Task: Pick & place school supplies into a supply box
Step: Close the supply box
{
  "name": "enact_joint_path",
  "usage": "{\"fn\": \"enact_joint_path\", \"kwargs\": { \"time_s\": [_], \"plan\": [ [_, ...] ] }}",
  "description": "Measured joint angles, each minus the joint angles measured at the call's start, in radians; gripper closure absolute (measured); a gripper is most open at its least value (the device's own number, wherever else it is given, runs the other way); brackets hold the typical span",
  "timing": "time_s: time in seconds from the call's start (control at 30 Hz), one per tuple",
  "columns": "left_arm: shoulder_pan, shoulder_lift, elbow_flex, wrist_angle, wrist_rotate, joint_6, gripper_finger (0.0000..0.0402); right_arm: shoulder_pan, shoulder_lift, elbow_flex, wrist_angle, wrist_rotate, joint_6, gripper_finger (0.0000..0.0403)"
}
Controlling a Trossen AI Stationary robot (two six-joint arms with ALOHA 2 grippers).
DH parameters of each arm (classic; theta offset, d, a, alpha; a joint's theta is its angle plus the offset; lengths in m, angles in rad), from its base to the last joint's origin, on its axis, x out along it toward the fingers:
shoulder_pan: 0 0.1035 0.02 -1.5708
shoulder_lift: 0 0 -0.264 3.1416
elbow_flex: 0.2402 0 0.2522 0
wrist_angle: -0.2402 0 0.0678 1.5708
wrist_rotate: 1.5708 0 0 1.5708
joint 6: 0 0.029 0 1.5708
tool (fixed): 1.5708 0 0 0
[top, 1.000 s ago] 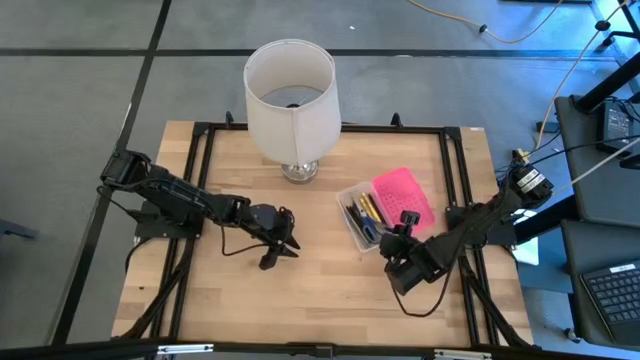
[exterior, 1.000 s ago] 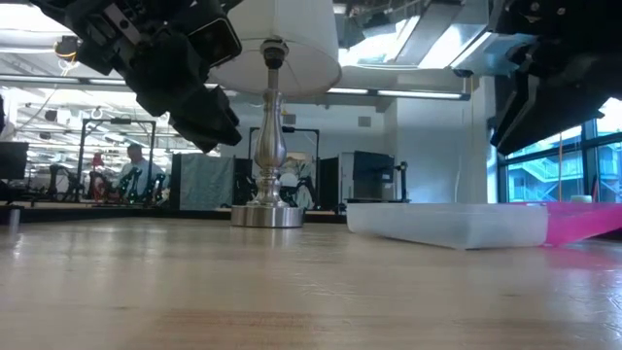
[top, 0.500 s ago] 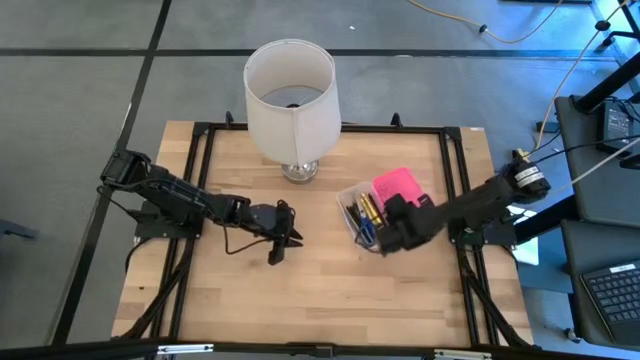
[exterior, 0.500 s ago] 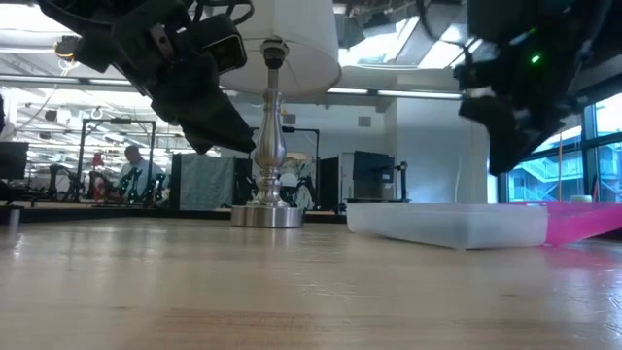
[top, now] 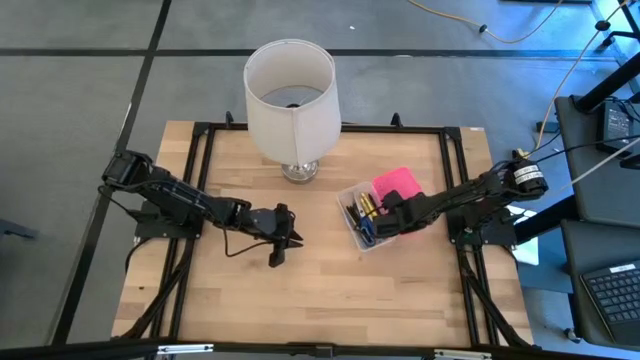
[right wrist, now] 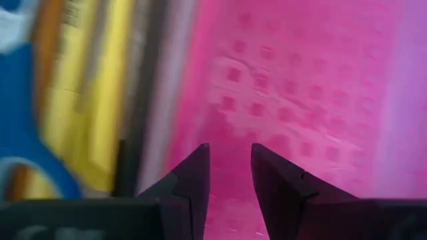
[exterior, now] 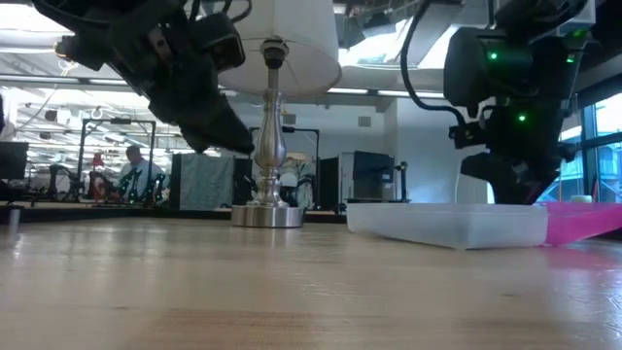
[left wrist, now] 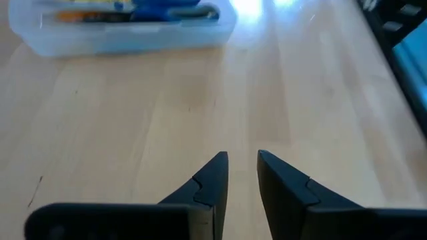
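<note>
The clear supply box [top: 356,226] lies at the table's right with its pink lid [top: 402,186] open beside it. Yellow and orange pencils, dark pens and blue-handled scissors [top: 362,214] lie inside it. The right wrist view shows the pencils [right wrist: 93,87], a scissors handle [right wrist: 17,133] and the lid [right wrist: 300,80]. My right gripper [top: 383,223] hovers low over the box where it joins the lid, fingers a little apart and empty [right wrist: 230,150]. My left gripper [top: 277,257] hangs above bare wood mid-table, fingers a little apart and empty [left wrist: 242,155]. My right gripper stands close above the pink lid beside the box's contents. I cannot tell whether it touches the lid.
A white lamp [top: 290,95] on a metal foot [exterior: 267,216] stands at the table's far middle, close to the box's far end. A black frame [top: 455,175] runs along the table's edges. Bare wood lies between my left gripper and the box [left wrist: 120,30].
My right gripper has gone from the table's near right toward the far edge, come over the supply box and sunk low above it. My left gripper has shifted a little toward the box.
</note>
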Motion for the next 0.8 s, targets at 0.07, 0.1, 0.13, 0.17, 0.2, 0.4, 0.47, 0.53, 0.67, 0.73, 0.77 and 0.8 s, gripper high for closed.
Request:
{"fn": "enact_joint_path", "kwargs": {
  "time_s": [0.07, 0.1, 0.13, 0.17, 0.2, 0.4, 0.47, 0.53, 0.67, 0.73, 0.77, 0.8],
  "plan": [
    [0.000, 0.028, 0.000, 0.004, -0.014, -0.004, 0.0334, 0.000, 0.000, -0.001, 0.041, -0.002, -0.011, 0.0289],
    [0.000, 0.045, 0.000, 0.006, -0.026, -0.006, 0.0338, 0.000, 0.000, -0.001, 0.057, -0.002, -0.024, 0.0289],
    [0.002, 0.063, 0.000, 0.007, -0.037, -0.007, 0.0343, 0.000, 0.000, -0.001, 0.073, -0.002, -0.031, 0.0289],
    [0.003, 0.085, 0.000, 0.021, -0.047, -0.007, 0.0348, 0.000, 0.000, -0.001, 0.095, -0.003, -0.043, 0.0289],
    [0.003, 0.107, 0.000, 0.042, -0.051, 0.000, 0.0353, 0.000, 0.000, -0.001, 0.123, -0.006, -0.055, 0.0289],
    [0.003, 0.241, 0.000, 0.197, -0.020, 0.164, 0.0385, 0.000, 0.000, -0.001, 0.274, -0.046, -0.136, 0.0289],
    [0.003, 0.277, 0.000, 0.244, -0.032, 0.206, 0.0396, 0.000, 0.000, -0.001, 0.301, -0.051, -0.157, 0.0289],
    [0.004, 0.308, 0.000, 0.293, -0.049, 0.230, 0.0399, 0.000, 0.000, -0.001, 0.325, -0.054, -0.162, 0.0289],
    [0.019, 0.336, -0.001, 0.353, -0.066, 0.246, 0.0399, 0.001, 0.000, -0.001, 0.380, -0.061, -0.185, 0.0289],
    [0.033, 0.337, 0.000, 0.352, -0.073, 0.240, 0.0400, 0.000, 0.000, -0.001, 0.418, -0.085, -0.205, 0.0289],
    [0.042, 0.337, 0.000, 0.350, -0.077, 0.231, 0.0400, 0.001, 0.000, -0.001, 0.435, -0.094, -0.215, 0.0289],
    [0.050, 0.337, 0.000, 0.349, -0.084, 0.221, 0.0400, 0.001, 0.000, 0.000, 0.447, -0.105, -0.231, 0.0289]
  ]
}}
